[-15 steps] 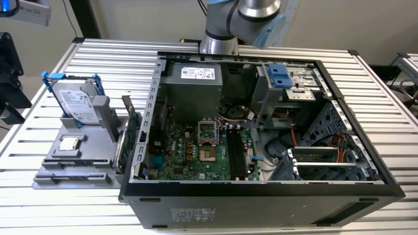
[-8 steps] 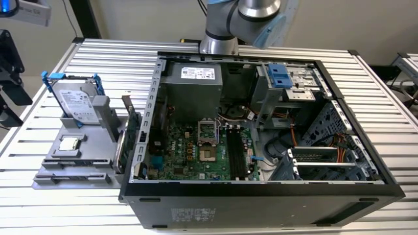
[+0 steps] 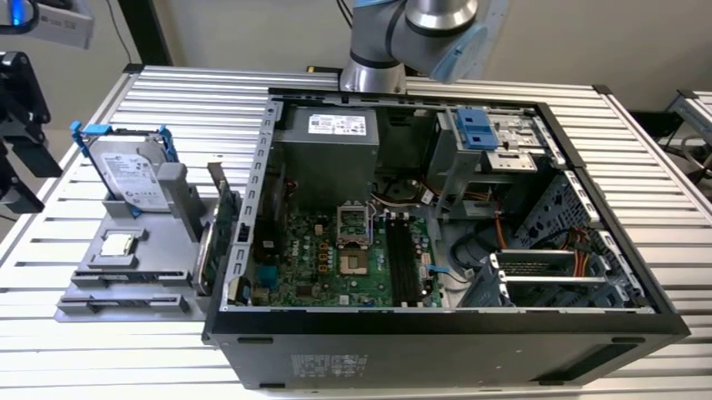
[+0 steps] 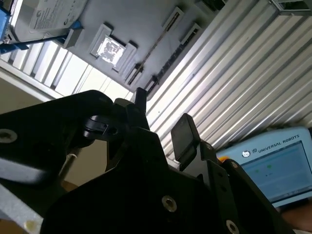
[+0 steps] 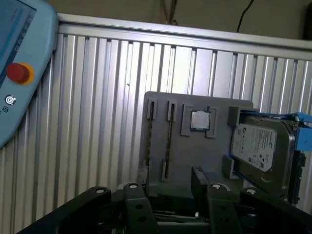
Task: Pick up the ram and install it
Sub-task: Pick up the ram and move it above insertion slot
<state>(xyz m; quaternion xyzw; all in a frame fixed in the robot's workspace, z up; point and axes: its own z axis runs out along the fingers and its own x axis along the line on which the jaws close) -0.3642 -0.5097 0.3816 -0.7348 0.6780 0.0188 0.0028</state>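
First wrist view: the ram (image 5: 168,141) stands on edge in a slot of the grey holder (image 5: 214,156), near a processor chip (image 5: 199,120) and a hard drive (image 5: 258,146), on the slatted counter (image 5: 97,97). The tool (image 5: 168,195) hangs spread wide, empty, clear of the ram.

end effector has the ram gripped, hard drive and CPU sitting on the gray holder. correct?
One thing is off. In the first wrist view the end effector is open and grips nothing; the ram stands on edge in a slot of the gray holder. The hard drive and CPU do sit on that holder.
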